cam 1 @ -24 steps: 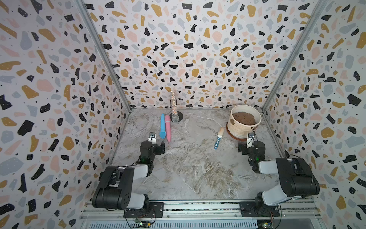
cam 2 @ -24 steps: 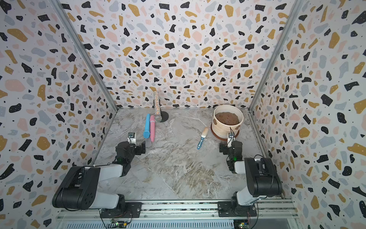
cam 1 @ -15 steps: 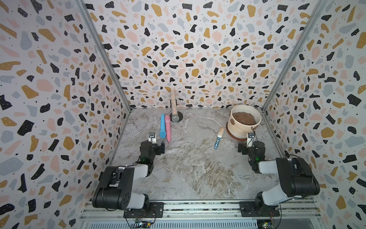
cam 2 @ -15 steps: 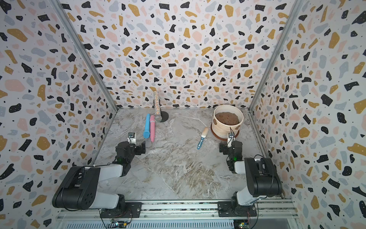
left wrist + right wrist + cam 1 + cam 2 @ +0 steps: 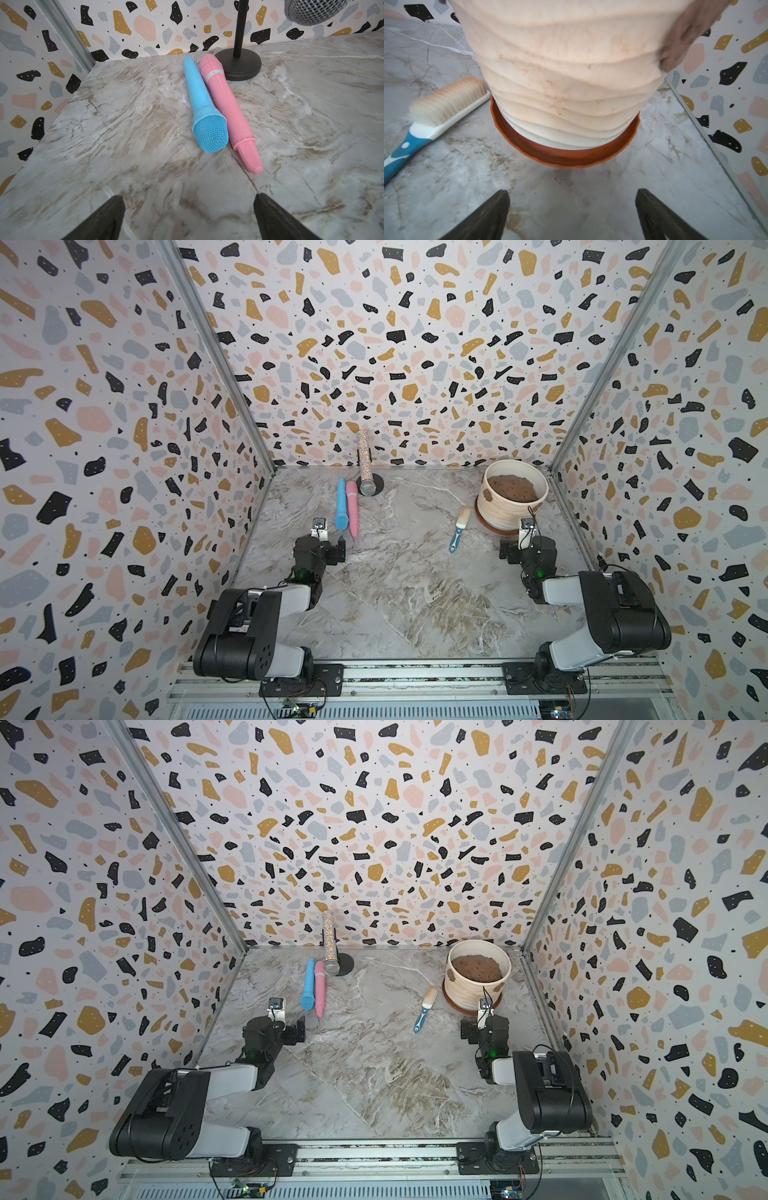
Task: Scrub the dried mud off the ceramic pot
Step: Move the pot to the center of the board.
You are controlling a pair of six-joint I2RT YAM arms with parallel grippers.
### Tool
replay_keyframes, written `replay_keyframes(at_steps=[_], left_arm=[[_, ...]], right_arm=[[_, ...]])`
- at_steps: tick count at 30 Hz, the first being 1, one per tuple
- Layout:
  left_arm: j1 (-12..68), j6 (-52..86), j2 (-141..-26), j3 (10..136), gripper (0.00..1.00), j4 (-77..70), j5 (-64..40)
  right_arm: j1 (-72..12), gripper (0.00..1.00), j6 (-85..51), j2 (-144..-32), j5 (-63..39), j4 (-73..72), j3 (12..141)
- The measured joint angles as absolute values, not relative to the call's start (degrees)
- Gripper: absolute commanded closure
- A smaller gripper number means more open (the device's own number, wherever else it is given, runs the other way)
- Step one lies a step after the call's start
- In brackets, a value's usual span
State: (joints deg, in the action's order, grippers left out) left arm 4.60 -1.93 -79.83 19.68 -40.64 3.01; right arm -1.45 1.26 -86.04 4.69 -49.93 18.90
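We judge the task not yet begun. In both top views the ceramic pot stands right of the frame's centre, on its brown saucer, in the desk's far right corner. The dried mud shows as reddish-brown patches on the ribbed wall, one on the pot's left side and one on its right. The brush lies flat on the desk just left of the pot, and nothing holds it. The right gripper sits low just below the pot in the frame, jaws wide apart and empty. The left gripper, left of centre, is also spread and empty. All of it is left to do: picking up the brush, then rubbing every patch.
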Motion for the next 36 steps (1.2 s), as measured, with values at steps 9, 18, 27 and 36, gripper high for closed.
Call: replay_keyframes(at_steps=[9, 18, 27, 36], left_arm=[[4.62, -9.8, -72.75, 35.07, 0.0, -10.57, -13.47], [8.25, -30.2, -75.94, 64.2, 0.0, 38.06, -32.21], [19.53, -37.17, -76.31, 70.02, 0.0, 59.88, -35.4], [19.62, -39.86, -74.76, 68.4, 0.0, 63.48, -34.11]], right_arm=[[-1.45, 0.0, -13.54, -48.42, 12.69, -14.13, 23.81], [-1.41, 0.0, -21.74, -39.24, -2.48, 15.59, 37.26], [-1.45, 0.12, -17.85, -76.36, -11.42, 38.61, 73.87], [-2.39, 0.28, 1.76, -93.62, -11.86, 50.92, 92.64]])
